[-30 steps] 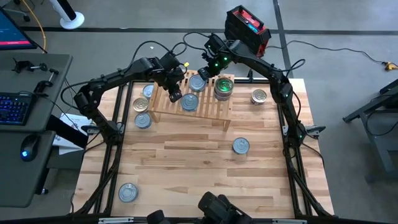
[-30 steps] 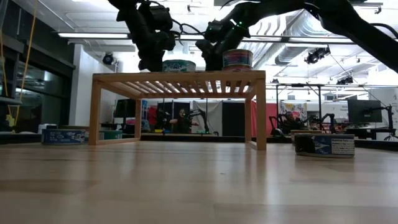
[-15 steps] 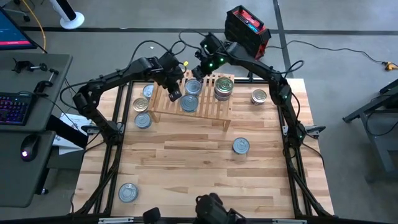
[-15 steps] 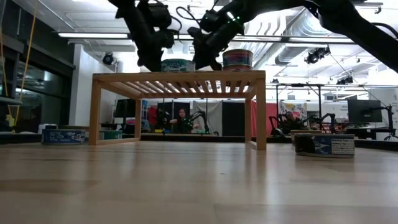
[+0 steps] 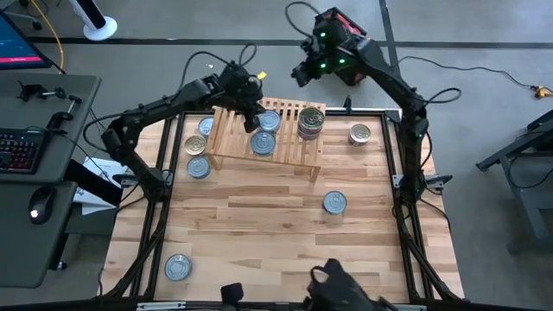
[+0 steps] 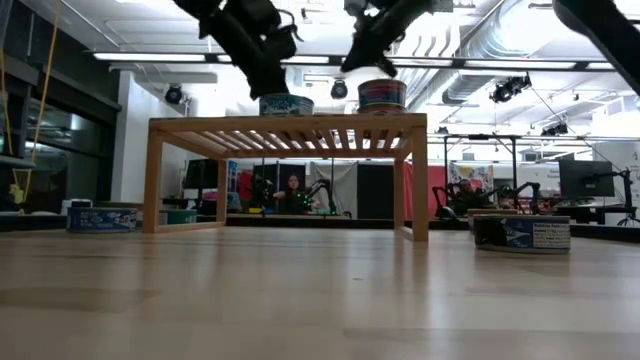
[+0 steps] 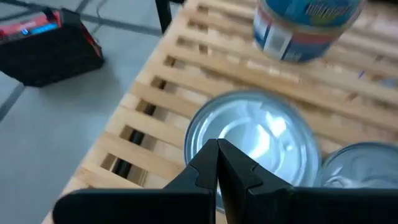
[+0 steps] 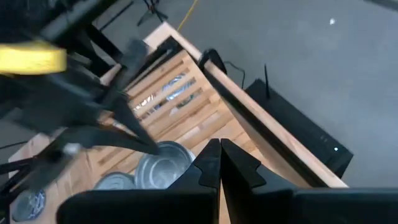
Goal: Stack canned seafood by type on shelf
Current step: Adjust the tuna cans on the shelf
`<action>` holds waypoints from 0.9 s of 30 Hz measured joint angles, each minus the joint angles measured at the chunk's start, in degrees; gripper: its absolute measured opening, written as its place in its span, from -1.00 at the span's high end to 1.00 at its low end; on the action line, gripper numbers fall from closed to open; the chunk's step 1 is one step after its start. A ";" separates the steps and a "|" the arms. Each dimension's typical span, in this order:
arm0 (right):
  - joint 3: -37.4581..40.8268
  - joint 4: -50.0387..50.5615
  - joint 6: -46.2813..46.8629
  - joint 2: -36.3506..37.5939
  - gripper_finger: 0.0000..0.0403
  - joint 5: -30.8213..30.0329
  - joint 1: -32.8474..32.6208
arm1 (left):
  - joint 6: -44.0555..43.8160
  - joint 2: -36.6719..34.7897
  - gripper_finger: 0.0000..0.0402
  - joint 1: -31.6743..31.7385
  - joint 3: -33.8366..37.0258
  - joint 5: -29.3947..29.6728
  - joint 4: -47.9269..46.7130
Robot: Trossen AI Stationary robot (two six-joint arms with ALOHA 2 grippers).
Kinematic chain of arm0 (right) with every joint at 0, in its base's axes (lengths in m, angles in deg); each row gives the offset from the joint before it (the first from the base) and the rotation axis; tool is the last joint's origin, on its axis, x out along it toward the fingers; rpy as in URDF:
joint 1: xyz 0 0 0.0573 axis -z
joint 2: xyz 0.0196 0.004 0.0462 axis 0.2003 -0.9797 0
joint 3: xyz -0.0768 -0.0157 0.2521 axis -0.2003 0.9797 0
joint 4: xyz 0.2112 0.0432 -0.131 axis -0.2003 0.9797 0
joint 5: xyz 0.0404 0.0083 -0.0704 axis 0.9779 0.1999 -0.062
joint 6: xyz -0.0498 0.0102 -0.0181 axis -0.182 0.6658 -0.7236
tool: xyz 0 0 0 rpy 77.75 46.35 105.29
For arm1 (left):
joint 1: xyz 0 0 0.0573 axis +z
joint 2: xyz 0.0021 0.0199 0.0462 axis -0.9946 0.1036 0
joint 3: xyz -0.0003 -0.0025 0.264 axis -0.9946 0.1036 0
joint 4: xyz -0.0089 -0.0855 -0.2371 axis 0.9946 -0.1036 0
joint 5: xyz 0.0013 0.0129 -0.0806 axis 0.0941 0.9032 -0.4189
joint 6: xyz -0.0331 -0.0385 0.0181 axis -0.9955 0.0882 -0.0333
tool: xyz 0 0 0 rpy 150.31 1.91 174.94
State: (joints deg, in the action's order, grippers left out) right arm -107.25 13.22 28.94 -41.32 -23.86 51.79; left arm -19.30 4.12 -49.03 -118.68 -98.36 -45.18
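The light-wood shelf [image 5: 268,138] stands at the table's far middle. On its slats lie two silvery tins [image 5: 269,121] [image 5: 263,142] and a stack of tins [image 5: 311,121] with coloured labels. My left gripper [image 5: 256,121] is shut, slanting down over the farther silvery tin [image 7: 252,134], its tip above the lid's edge. My right gripper [image 5: 300,76] is shut and high above the table's far edge, clear of the shelf. More tins rest flat on the table: three left of the shelf [image 5: 199,167], one to its right [image 5: 359,134], one mid-right [image 5: 334,202], one near left [image 5: 177,266]. My left gripper's shut fingertips [image 7: 217,155] hang over the rim of the farther silvery tin's lid [image 7: 205,134], slanting down from the table's left. Whether they touch the lid, I cannot tell. The tin lies flat on the shelf's slats.
A red and black box [image 5: 343,36] sits on the floor beyond the far edge, under my right arm. A desk with a keyboard [image 5: 22,149] stands to the left. The table's near half [image 5: 259,233] holds only two tins.
My right gripper has risen from just above the shelf and drawn back toward the far edge, staying shut. My left gripper has tipped up to a flatter slant and shifted slightly toward the far right over the shelf, still shut.
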 joint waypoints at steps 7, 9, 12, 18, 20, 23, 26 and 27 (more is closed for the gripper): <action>0.00 0.25 -0.03 4.36 1.00 -3.71 0.24 | 0.39 1.09 1.00 0.02 0.00 -0.56 0.39; 0.00 0.31 -0.05 4.89 1.00 -4.37 0.24 | 0.52 1.09 1.00 0.25 0.00 -0.48 -0.66; 0.00 0.42 -0.05 5.20 1.00 -4.60 0.24 | 1.49 1.09 1.00 0.97 0.00 -0.21 -3.04; 0.04 1.18 -0.69 5.29 1.00 -4.62 0.24 | 2.39 0.90 1.00 1.07 -0.01 4.85 -4.07; 0.04 1.31 -1.12 5.29 1.00 -4.62 0.23 | 3.14 0.89 1.00 1.23 -0.03 6.79 -4.16; 0.04 2.30 -1.10 5.29 1.00 -4.60 0.24 | 4.61 0.78 1.00 1.69 -0.13 9.65 -5.51; 0.04 3.16 -1.35 5.29 1.00 -4.60 0.21 | 4.98 0.69 1.00 1.77 -0.19 12.69 -6.95; 0.04 3.33 -1.57 5.29 1.00 -4.36 0.10 | 5.03 0.69 1.00 1.75 -0.20 13.72 -7.23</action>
State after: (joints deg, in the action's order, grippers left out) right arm -107.21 16.54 27.37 -36.02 -28.22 51.89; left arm -14.27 4.81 -47.28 -118.88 -84.63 -52.41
